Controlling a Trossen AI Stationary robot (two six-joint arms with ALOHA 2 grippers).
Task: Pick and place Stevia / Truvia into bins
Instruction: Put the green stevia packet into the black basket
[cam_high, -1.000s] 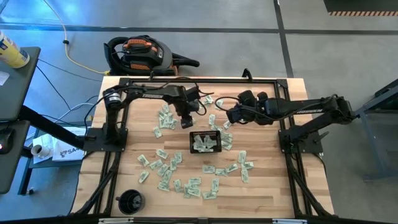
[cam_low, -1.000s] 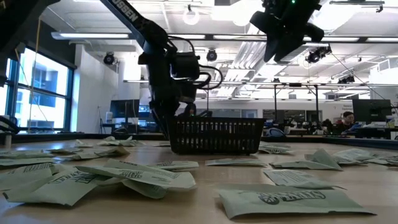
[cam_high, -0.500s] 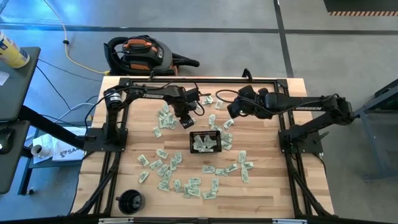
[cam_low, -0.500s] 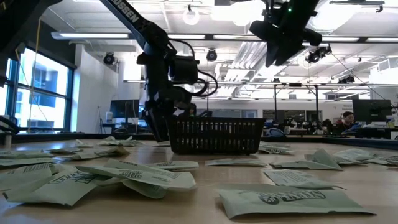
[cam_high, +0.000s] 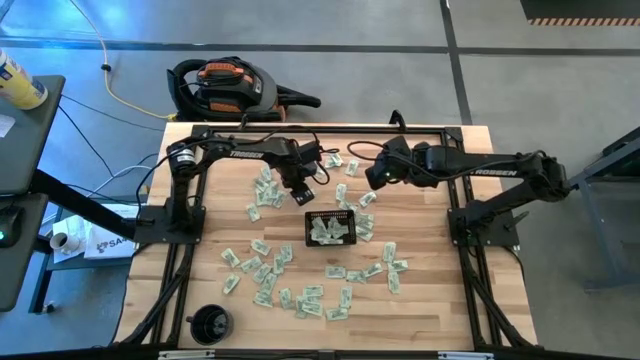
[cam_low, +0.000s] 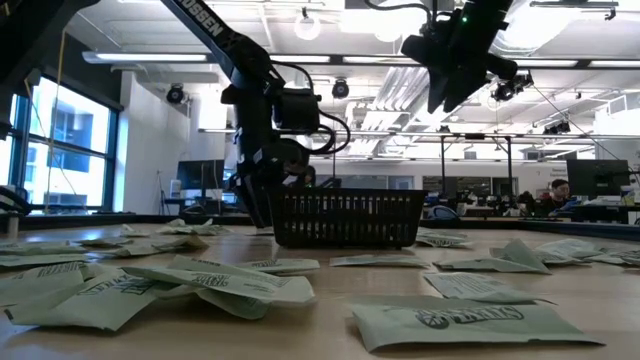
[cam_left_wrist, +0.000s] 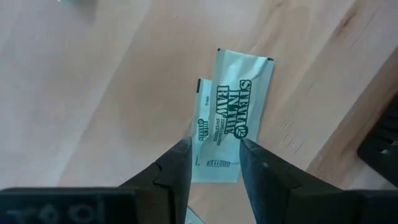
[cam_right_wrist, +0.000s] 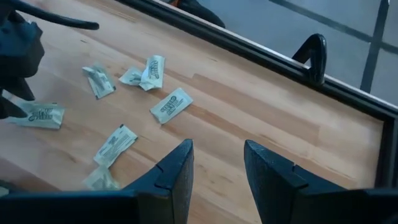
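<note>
Many pale green and white Stevia sachets (cam_high: 268, 272) lie flat and scattered over the wooden table. Some lie in the black mesh tray (cam_high: 331, 214) at the table's middle, also seen in the low view (cam_low: 345, 218). My left gripper (cam_high: 303, 192) points down just left of and beyond the tray. It is part open over one sachet (cam_left_wrist: 233, 115), which overlaps a second sachet (cam_left_wrist: 200, 118). My right gripper (cam_high: 372, 180) hangs open above the table on the tray's far right, with nothing between its fingers (cam_right_wrist: 177, 165). My left gripper comes from above, pointing down, with one finger (cam_left_wrist: 180, 165) at each long edge of the sachet near its one short end (cam_left_wrist: 214, 171). The fingers lie across the sachet's width. The sachet lies flat on the table, partly over the second sachet.
A round black cup (cam_high: 210, 322) stands at the table's near left corner. A black frame rail (cam_right_wrist: 292, 74) runs along the table's far edge, with a vacuum cleaner (cam_high: 225, 85) on the floor beyond it. Loose sachets (cam_right_wrist: 169, 104) lie below my right gripper.
My left gripper has rolled about its own pointing line while staying in place over the sachet. My right gripper has swung a little toward the table's far edge, still high above the table.
</note>
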